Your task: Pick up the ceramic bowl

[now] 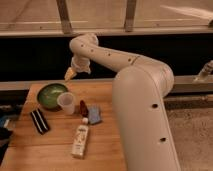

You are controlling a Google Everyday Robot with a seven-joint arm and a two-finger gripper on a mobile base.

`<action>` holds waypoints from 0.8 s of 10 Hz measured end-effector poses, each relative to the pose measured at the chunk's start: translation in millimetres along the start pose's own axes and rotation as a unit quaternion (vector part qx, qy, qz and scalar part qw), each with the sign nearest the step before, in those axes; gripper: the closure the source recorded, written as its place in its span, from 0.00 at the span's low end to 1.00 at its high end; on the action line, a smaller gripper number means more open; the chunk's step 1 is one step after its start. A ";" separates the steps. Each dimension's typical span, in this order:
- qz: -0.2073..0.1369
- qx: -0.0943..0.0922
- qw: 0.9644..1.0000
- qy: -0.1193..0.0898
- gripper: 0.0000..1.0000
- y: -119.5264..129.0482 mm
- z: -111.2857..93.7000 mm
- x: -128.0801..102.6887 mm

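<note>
The ceramic bowl (51, 95) is round, green and glossy with a paler inside. It sits on the wooden table (55, 150) near its back left corner. A translucent white plastic cup (66, 103) stands right in front of it, touching or nearly touching its rim. My gripper (69, 74) hangs from the white arm above the table's back edge, just up and right of the bowl, with nothing seen in it.
A small red bottle (83, 108) and a blue packet (94, 114) lie right of the cup. A white bottle (80, 140) lies at the table's middle front. A black striped object (39, 121) lies at the left. My white arm body (142, 120) covers the table's right side.
</note>
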 end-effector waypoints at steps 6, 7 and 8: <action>0.010 0.016 1.000 0.009 0.20 -9.2 -6.5 18.8; 0.012 0.019 1.000 0.011 0.20 -13.7 -7.7 25.7; 0.013 0.016 1.000 0.014 0.20 -13.7 -3.4 29.1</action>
